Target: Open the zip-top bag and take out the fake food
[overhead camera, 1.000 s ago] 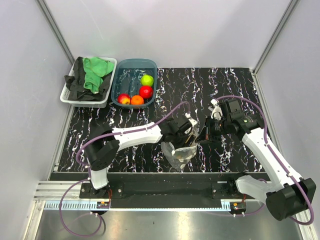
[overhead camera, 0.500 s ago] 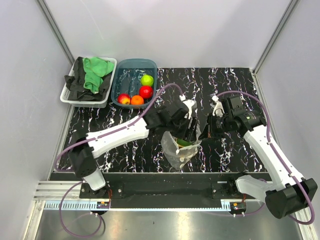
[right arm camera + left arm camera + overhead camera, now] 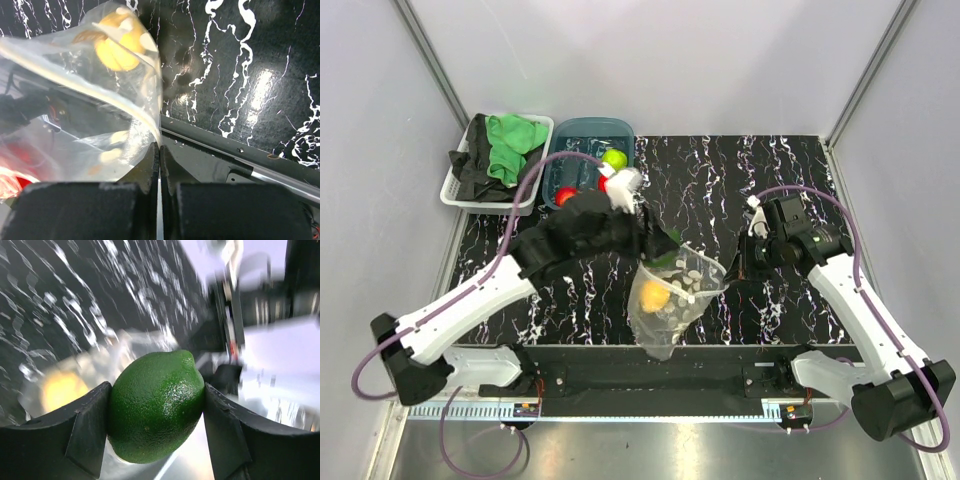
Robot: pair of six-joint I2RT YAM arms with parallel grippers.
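My left claw [image 3: 653, 240] is clamped on the dark green fruit [image 3: 155, 405], one finger pressed to each side of its pebbled skin, and holds it just beside the open mouth of the zip-top bag [image 3: 675, 300], at the mouth's far left corner. My right claw [image 3: 159, 155] has its fingers pressed together on a thin edge of the bag's clear plastic, on the right side of the mouth. The bag, dotted white, sags from there toward the near edge of the black marbled worktop [image 3: 760, 170], and a yellow fruit [image 3: 655, 296] lies inside it. At the far left of the worktop stands a teal tub [image 3: 588, 127] with a lime green fruit [image 3: 614, 157] and a red fruit [image 3: 563, 194] in it, partly hidden by my left arm. Just beside the tub is a white basket [image 3: 460, 198] holding a green cloth [image 3: 512, 140] and a black cloth [image 3: 470, 170].
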